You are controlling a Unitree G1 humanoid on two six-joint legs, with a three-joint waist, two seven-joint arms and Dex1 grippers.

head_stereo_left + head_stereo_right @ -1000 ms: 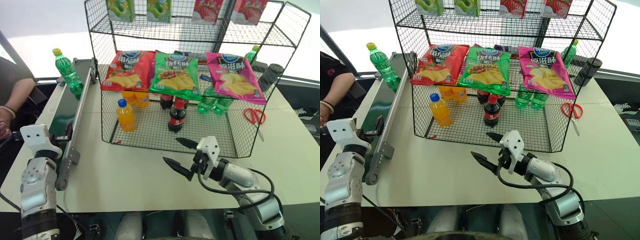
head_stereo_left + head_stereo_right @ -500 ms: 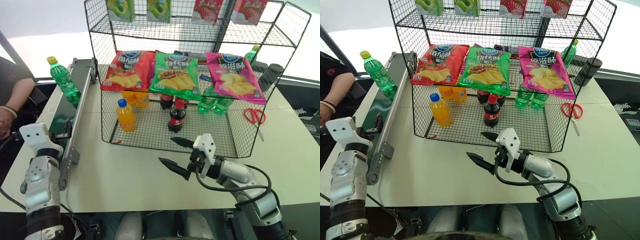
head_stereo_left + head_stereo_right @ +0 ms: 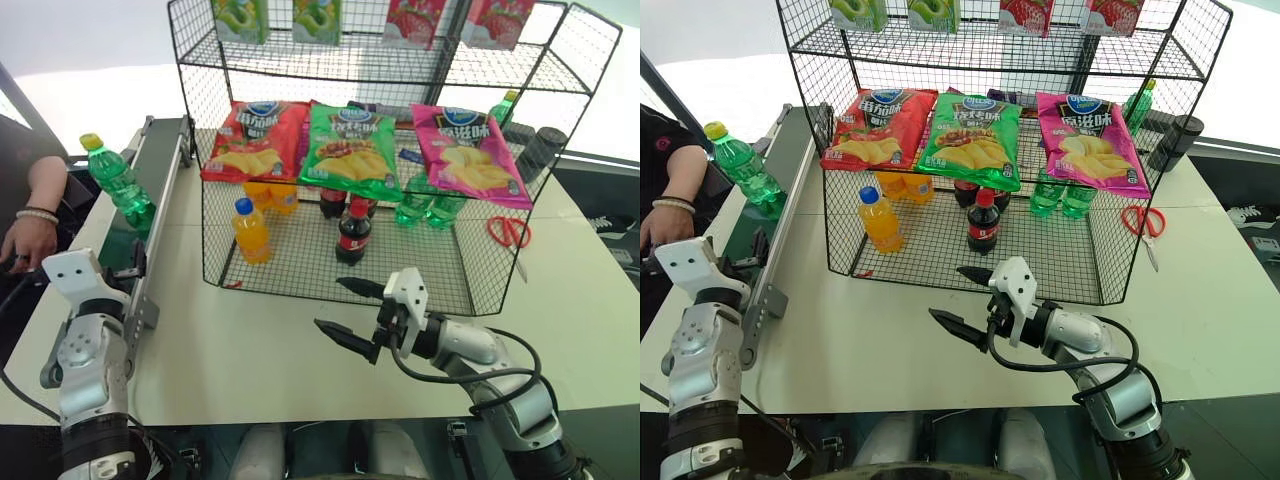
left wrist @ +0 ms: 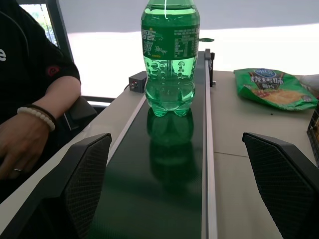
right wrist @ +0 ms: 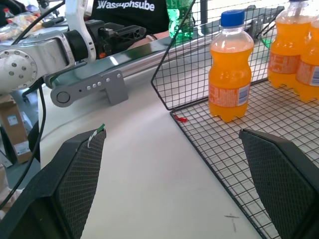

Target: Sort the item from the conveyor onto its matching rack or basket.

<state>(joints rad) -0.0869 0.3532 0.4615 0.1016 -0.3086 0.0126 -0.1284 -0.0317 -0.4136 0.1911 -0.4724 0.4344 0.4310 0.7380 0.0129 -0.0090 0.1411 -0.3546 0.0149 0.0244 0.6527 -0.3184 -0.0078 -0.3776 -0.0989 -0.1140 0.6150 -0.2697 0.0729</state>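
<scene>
Left eye view: a translucent green soda bottle (image 3: 116, 180) stands upright on the dark conveyor belt (image 3: 130, 215). Left wrist view: ridged black fingers (image 4: 82, 174) spread wide, released. Right wrist view: right gripper (image 5: 174, 184) splayed beside the wire-mesh basket (image 5: 279, 129), empty.
</scene>
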